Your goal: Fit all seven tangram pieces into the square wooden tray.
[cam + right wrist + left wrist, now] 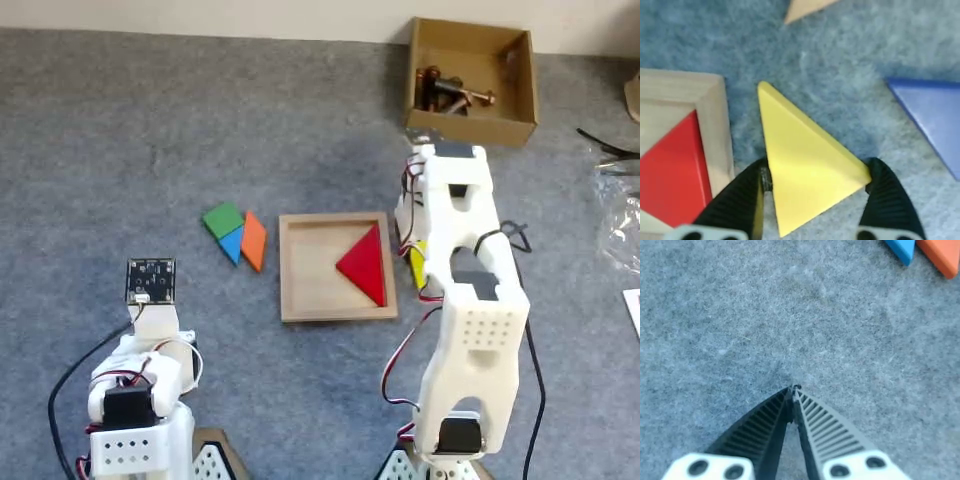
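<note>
High camera looks down from far up. Wrist cameras look down close, maybe tilted. Right one shares the square wooden tray.

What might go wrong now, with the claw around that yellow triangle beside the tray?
The right claw grips the yellow triangle with one finger at a corner, so it may twist or slip out.
The rim of the wooden tray is close beside it; the piece might catch there.
The red triangle already lies in the tray on that side, so the yellow one might land on it.
</note>
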Robot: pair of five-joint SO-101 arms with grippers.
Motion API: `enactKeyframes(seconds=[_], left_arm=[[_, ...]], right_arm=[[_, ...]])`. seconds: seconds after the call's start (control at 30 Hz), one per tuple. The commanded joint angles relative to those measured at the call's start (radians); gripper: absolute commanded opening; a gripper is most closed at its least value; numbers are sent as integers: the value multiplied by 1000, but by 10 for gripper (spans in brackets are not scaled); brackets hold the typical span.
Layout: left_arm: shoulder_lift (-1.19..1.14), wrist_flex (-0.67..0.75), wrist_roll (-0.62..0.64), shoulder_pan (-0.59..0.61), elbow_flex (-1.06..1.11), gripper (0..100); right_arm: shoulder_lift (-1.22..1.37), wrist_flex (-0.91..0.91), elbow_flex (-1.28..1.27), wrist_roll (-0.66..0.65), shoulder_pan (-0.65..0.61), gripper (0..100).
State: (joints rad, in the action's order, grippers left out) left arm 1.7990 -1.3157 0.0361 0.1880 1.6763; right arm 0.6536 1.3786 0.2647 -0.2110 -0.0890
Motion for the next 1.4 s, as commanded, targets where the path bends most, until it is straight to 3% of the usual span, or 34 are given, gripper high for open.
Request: enactKeyframes(seconds=[0.0, 0.17, 0.53, 1.1, 1.37], left_arm=[[-7, -8, 2, 8, 21, 5], [-7, -8, 2, 8, 21, 5], [-7, -8, 2, 8, 21, 5], [-7, -8, 2, 8, 21, 5], [-7, -8, 2, 8, 21, 5]], right_arm=[[10, -31, 2, -14, -12, 74], [12, -61, 24, -15, -12, 5], [2, -53, 31, -15, -12, 5], [-96, 278, 354, -66, -18, 5], [-97, 367, 427, -288, -107, 5]])
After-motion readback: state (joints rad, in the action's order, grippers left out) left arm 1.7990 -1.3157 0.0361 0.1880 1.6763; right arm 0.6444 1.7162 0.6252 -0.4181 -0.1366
